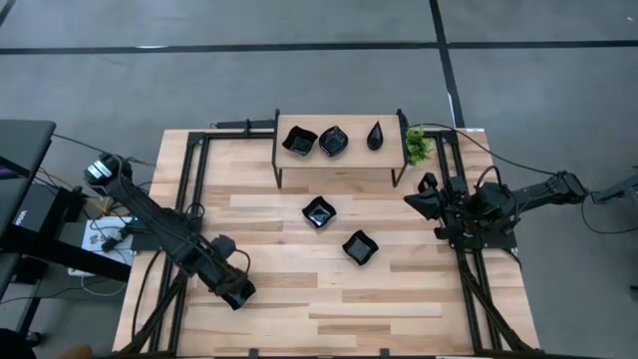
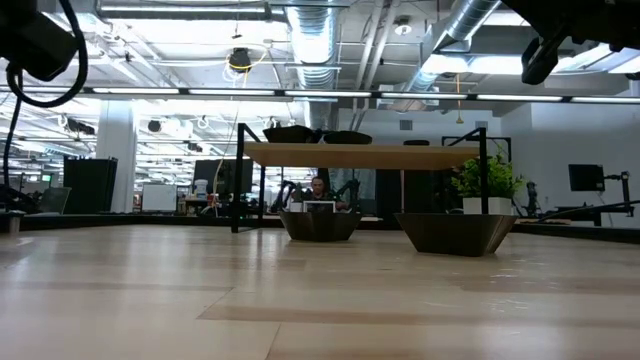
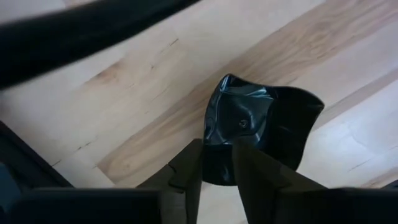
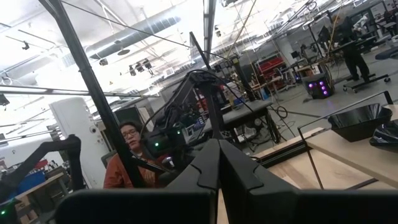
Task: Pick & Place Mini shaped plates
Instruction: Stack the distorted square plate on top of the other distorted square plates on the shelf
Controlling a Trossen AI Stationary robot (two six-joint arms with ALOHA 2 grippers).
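Mini plate [image 3: 261, 130] below left gripper [image 3: 217, 165]

Three plates [image 1: 332, 141] on shelf [image 1: 340, 159]; three plates [image 1: 319, 211] on table [image 1: 269, 299].

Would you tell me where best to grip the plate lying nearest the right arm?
Grip the near plate by its raised rim, one finger inside and one outside, coming straight down. It sits upright and its walls flare outward, so a side grip would likely slip. The right claw is closest; the left claw is over another plate.
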